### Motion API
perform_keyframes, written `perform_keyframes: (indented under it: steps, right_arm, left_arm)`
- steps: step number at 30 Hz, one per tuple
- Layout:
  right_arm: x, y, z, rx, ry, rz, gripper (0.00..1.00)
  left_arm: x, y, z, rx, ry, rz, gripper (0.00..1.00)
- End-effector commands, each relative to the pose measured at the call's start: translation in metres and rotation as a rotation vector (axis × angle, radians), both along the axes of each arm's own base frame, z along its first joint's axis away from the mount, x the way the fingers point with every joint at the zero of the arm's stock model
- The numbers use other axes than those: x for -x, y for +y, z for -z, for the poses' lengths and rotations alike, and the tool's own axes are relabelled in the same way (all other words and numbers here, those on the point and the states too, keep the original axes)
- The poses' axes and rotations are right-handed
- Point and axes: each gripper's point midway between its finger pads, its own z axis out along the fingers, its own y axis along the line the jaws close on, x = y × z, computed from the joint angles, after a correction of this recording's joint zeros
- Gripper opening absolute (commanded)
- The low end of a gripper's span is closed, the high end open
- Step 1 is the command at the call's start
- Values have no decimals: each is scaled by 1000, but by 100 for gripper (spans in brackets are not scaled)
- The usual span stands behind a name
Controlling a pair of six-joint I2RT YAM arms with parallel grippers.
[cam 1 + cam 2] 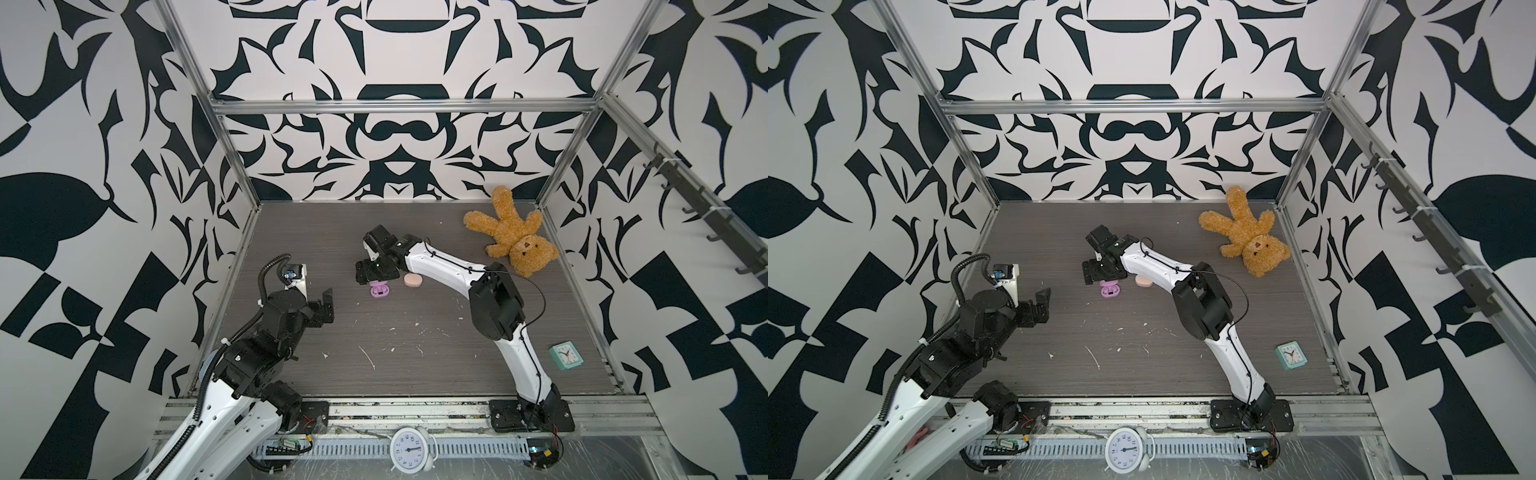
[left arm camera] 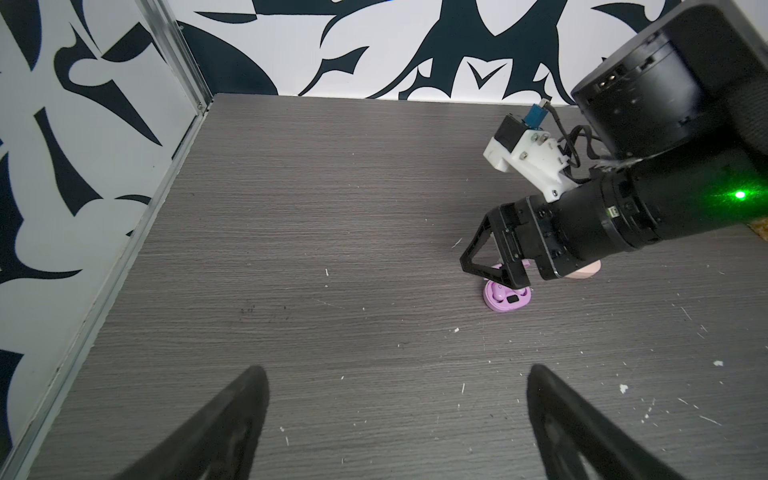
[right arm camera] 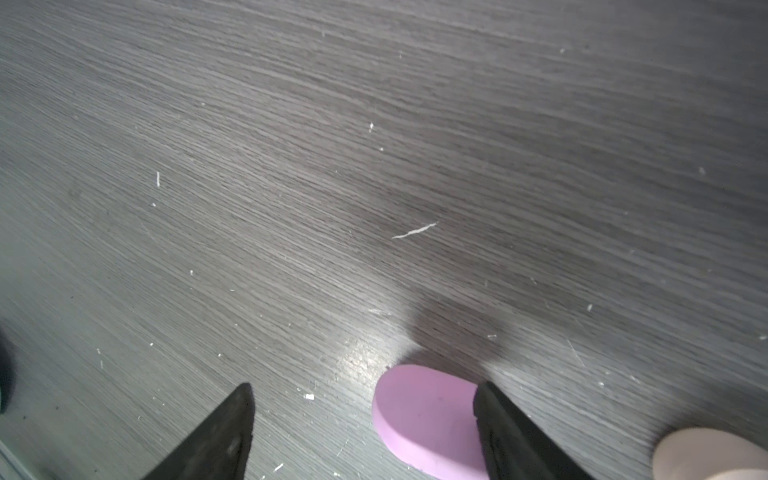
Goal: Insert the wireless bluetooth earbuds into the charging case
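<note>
Over the open lilac charging case (image 2: 508,297), the right gripper (image 3: 363,399) hangs spread and empty — a finger (image 3: 511,436) could knock its lid (image 3: 424,415) shut.

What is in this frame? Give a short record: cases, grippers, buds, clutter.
purple case: open, lid up
peach case: closed, beside the purple case
left gripper: open, empty, off at the left
right gripper: open, over the purple case, lid between its fingers
buds: too small to tell whether seated
clutter: teddy, teal clock, white clock
</note>
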Motion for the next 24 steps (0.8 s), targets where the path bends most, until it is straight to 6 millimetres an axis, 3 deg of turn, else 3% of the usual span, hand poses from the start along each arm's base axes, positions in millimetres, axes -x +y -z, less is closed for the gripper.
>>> perform_keyframes:
  steps: [1,10,14,19,24]
  right_arm:
    - [4,0,-38,-58,-38,3,85]
    - [23,-1,-44,-84,-27,-5,85]
    - [23,-15,-82,-116,-132,24,86]
    - [14,-67,-142,-31,-384,55,92]
    - [13,-153,-179,102,-583,188,98]
  left_arm:
    - [2,2,5,-7,11,0,99]
    - [3,2,4,-6,8,-1,99]
    - [3,2,4,-5,7,-1,99]
    - [1,-1,8,-7,19,7,99]
    - [-2,0,10,-9,12,-11,99]
